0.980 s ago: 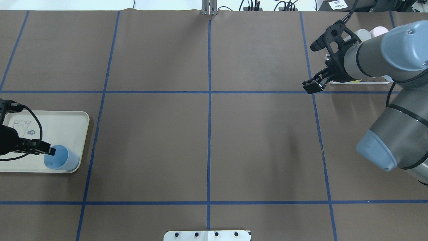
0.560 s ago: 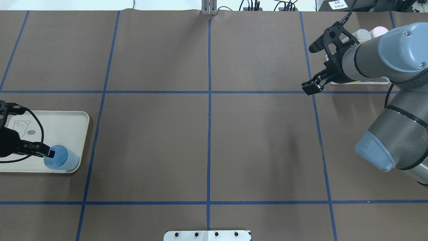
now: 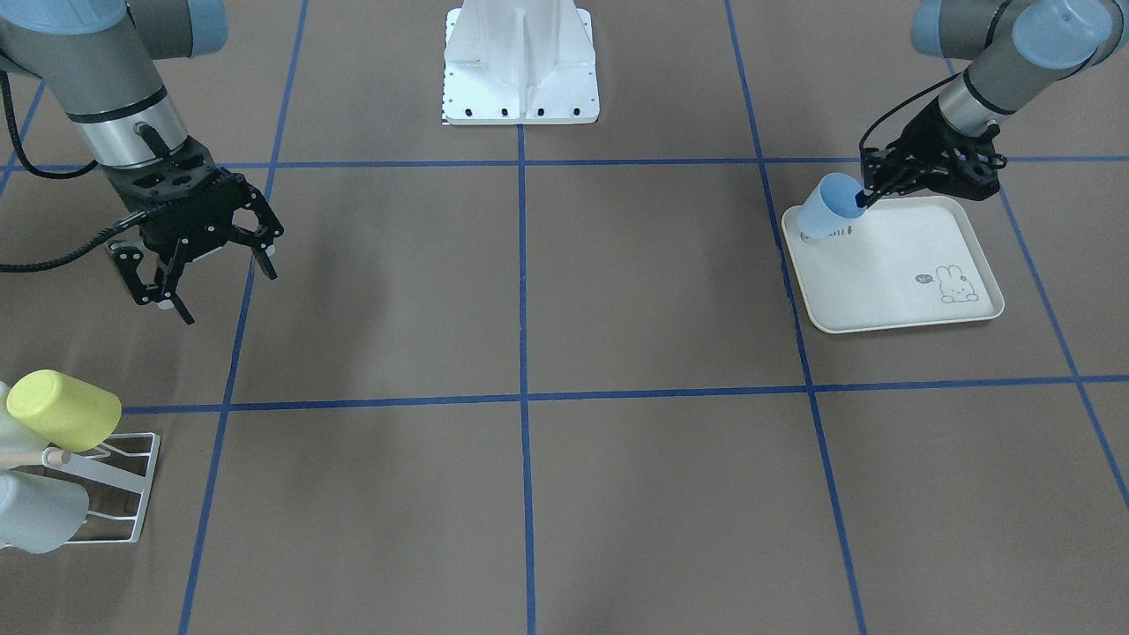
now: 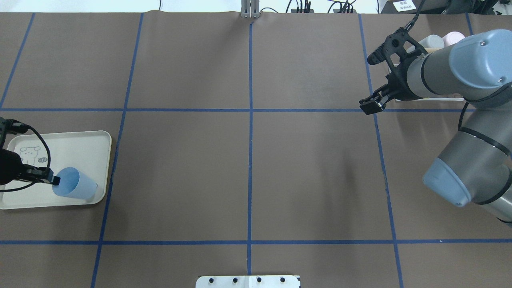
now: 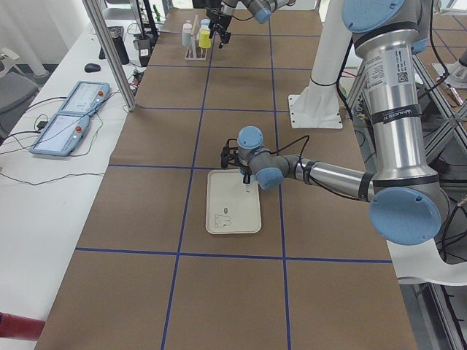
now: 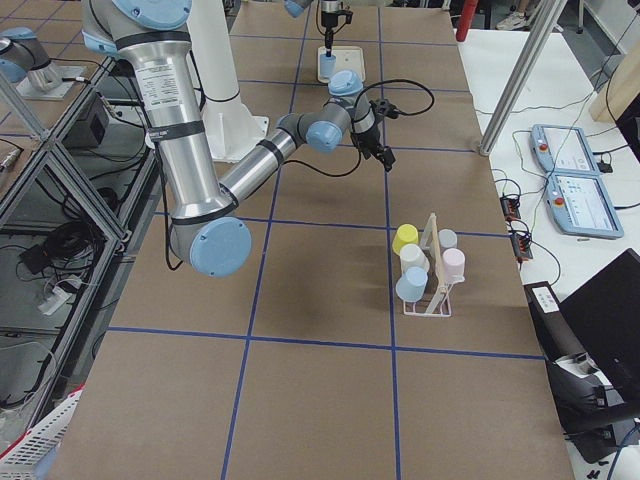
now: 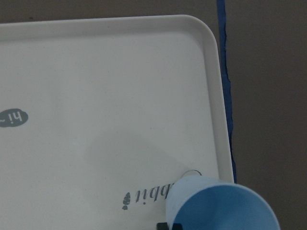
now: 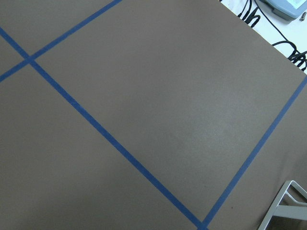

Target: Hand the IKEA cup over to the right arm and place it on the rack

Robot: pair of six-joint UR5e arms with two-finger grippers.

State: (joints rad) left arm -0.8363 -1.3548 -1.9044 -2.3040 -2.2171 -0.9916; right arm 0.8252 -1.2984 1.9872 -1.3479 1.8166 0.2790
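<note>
The pale blue IKEA cup leans on the cream rabbit-print tray, its mouth turned toward my left gripper. That gripper is shut on the cup's rim, one finger inside the mouth. The front view shows the cup on the tray, base pointing to the table's middle. In the left wrist view the cup sits at the bottom edge. My right gripper hovers open and empty over bare table. The white wire rack stands at the table's right end.
The rack holds a yellow cup and a pale grey cup, and the right side view shows several cups on the rack. The white robot base plate sits at the table's middle edge. Blue tape lines grid the brown table.
The left gripper has closed on the blue cup's rim. The tray shifted slightly. The right gripper drifted a little toward the table's middle.
</note>
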